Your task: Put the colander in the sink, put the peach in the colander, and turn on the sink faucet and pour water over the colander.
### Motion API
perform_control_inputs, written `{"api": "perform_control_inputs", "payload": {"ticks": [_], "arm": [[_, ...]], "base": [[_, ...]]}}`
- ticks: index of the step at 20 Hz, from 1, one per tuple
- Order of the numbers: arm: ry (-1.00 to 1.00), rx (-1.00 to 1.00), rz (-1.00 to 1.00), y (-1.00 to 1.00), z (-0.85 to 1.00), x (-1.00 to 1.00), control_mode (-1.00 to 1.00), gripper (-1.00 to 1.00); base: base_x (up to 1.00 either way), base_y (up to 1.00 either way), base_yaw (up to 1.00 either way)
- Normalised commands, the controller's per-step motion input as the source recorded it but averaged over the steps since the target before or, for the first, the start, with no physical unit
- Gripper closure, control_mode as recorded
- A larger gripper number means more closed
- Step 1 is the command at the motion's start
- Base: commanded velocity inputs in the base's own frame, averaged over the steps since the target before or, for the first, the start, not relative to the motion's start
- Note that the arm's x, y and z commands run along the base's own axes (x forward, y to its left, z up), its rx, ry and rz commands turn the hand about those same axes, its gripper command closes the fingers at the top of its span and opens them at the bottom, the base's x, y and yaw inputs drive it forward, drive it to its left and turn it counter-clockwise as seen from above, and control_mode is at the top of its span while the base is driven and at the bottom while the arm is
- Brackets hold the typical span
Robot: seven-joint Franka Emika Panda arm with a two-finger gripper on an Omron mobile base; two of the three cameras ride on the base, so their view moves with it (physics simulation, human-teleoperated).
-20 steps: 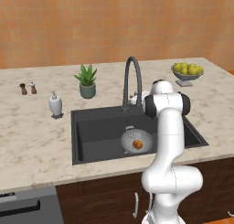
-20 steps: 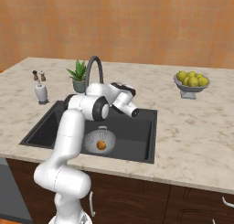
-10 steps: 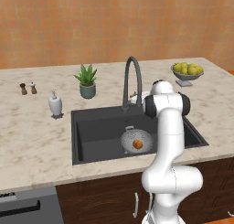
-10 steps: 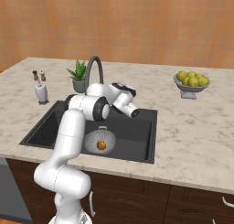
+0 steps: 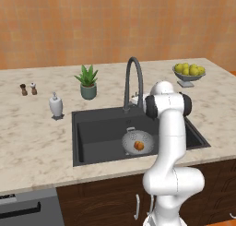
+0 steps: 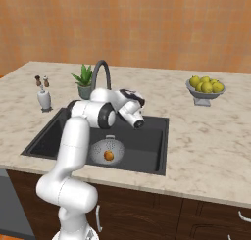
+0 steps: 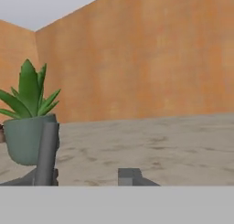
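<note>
We are taking the sink [image 5: 92,137] as our landmark: the dark basin is sitting sunk in the speckled stone counter [image 5: 32,142], and the colander [image 5: 137,142] is resting on the sink floor toward the front, about midway across, with the peach [image 5: 138,147] lying inside it (the fruit is also showing as an orange dot in the colander in the right base view [image 6: 109,156]). The sink faucet [image 5: 131,82] is rising from the back rim of the sink, its arch curving forward over the basin. We are seeing the white arm reaching to the base of the faucet at the back right of the sink, the hand hidden there behind the arm's own elbow. From the hand camera, the faucet's grey stem [image 7: 47,153] is standing upright close by; two dark fingertips are poking up at the bottom, and the pincer is standing wide open. Behind the sink's back left a potted plant [image 5: 87,82] is standing; left of the sink a white soap dispenser [image 5: 56,105]; far right, a fruit bowl [image 5: 189,73].
</note>
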Motion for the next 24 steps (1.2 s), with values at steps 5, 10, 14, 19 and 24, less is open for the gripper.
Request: {"api": "perform_control_inputs", "payload": {"ticks": [5, 10, 14, 19, 24], "arm": [[0.0, -0.01, -0.19, -0.96, -0.12, 0.01, -1.0, 1.0], [0.0, 0.17, 0.04, -1.0, 0.0, 0.07, -1.0, 1.0], [0.01, 0.21, 0.11, -1.0, -0.01, 0.02, -1.0, 1.0], [0.1, 0.11, 0.05, -1.0, -0.27, 0.25, -1.0, 1.0], [0.19, -0.02, -0.05, -1.0, -0.44, 0.35, -1.0, 1.0]], "base": [[0.0, 0.0, 0.0], [0.0, 0.0, 0.0], [0.0, 0.0, 0.0], [0.0, 0.0, 0.0], [0.0, 0.0, 0.0]]}}
